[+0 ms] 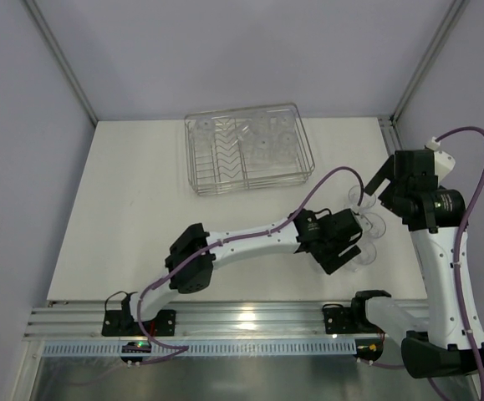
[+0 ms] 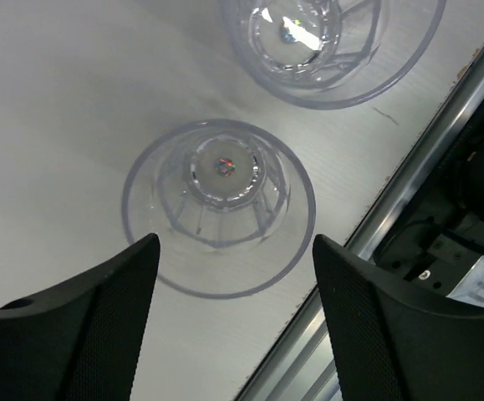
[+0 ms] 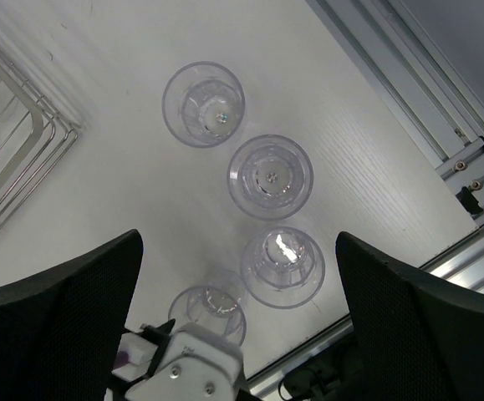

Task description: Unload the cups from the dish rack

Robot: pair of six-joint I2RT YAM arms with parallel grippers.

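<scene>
Hovering over four cups (image 3: 271,177) lined beside the rail (image 3: 409,67), left and right jaws gape empty.

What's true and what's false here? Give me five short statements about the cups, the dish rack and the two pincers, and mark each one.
1. Four cups stand on the table outside the dish rack. True.
2. The dish rack is empty. False: several clear cups sit in it.
3. The left pincer is clamped on a cup. False: its jaws stand open on either side of a cup on the table, without touching it.
4. The right pincer is open and holds nothing. True.
5. The unloaded cups stand to the left of the rack. False: in the top view they stand to its right, near the right arm.
</scene>
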